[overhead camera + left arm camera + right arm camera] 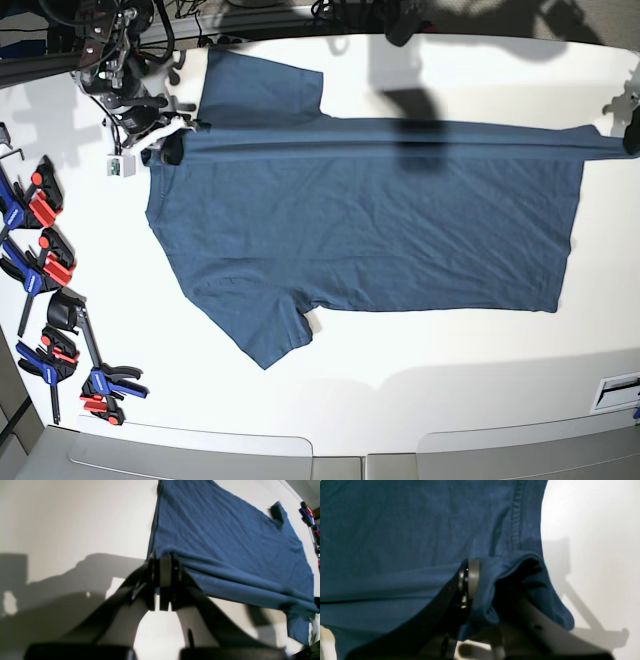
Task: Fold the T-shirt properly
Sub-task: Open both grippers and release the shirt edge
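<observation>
Cloth fills most of the white table (pixel 420 380): the T-shirt (pixel 380 230) lies spread flat, its far long edge lifted into a taut ridge between both arms. The left gripper (pixel 165 567) is pinched tight on the hem corner, folds of fabric running away from its jaws. The right gripper (pixel 482 590) is clamped on bunched fabric at the shoulder end, near the upper sleeve. Red-blue clamps (pixel 45 260) sit along the table's edge, apart from the shirt.

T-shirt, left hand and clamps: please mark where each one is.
T-shirt (pixel 370 220), base view, middle of the flat body.
left hand (pixel 165 562), left wrist view, closed tips pinching the cloth edge.
clamps (pixel 45 265), base view, one red handle.
</observation>
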`<state>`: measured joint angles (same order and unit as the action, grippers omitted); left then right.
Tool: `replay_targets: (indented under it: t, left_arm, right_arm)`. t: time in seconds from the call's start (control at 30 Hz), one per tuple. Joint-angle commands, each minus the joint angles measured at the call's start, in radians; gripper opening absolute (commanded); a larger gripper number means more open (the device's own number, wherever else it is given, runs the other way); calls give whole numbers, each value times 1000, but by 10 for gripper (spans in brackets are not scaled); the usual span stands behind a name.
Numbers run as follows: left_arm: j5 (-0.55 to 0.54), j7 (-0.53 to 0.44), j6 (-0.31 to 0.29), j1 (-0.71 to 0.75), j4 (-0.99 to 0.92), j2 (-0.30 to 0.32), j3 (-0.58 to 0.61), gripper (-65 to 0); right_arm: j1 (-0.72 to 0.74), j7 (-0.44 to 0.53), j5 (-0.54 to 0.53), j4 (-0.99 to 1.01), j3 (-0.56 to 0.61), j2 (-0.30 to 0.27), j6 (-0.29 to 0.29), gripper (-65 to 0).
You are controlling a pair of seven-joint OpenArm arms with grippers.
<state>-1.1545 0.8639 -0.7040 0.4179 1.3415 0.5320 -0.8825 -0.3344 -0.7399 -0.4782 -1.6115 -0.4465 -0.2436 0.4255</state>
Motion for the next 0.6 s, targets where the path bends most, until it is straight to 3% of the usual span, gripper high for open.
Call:
replay_targets:
  t: [0.0,0.2,0.43,0.57]
  left_arm:
    - [-23,-44,6,-4,13,31,-12,-650]
    - [-18,-43,6,-5,13,31,16,-650]
    - [166,-100,6,-73,13,31,151,-650]
    - [244,-121,39,-132,13,31,166,-650]
  right_arm:
    - [7,36,7,-15,-10,-16,-16,-650]
    - [7,37,7,-15,-10,-16,-16,-650]
    - [7,37,6,-15,-10,-14,-16,-650]
    - [7,37,7,-15,-10,-14,-16,-650]
